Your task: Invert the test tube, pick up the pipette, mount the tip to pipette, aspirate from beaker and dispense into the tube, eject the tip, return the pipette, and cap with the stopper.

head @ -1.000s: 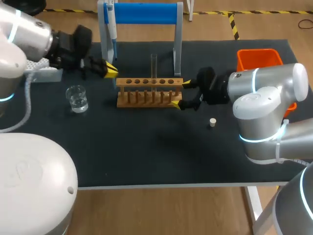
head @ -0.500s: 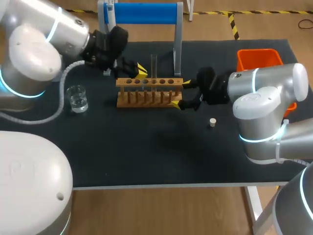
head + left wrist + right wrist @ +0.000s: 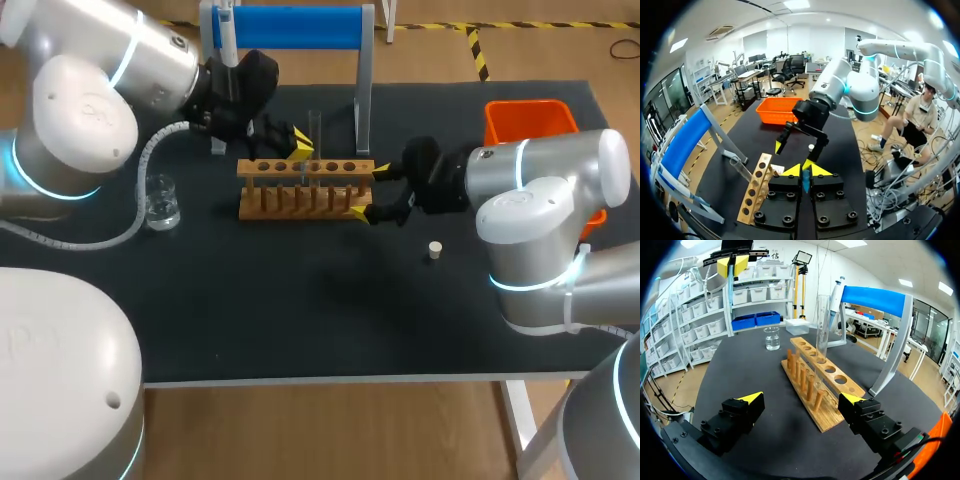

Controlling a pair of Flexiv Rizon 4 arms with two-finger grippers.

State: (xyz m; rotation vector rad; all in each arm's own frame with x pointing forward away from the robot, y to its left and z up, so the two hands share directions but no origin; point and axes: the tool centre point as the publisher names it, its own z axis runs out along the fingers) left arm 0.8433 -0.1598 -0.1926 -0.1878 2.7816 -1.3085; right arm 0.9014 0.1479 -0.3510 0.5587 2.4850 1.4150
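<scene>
Right tool (image 3: 369,192): we are holding it wide open, straddling the rack's (image 3: 305,187) 3 o'clock end. Test tube (image 3: 314,135): upright in rack. Left tool (image 3: 297,143), at tube's 9 o'clock: pinching slim blue piece (image 3: 805,181); we are risking clipping the tube.

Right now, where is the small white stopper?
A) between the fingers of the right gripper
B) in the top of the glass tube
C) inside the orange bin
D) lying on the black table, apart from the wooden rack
D: in the head view the stopper sits alone on the table, clear of the rack, and the right gripper is open around the rack's end.
</scene>
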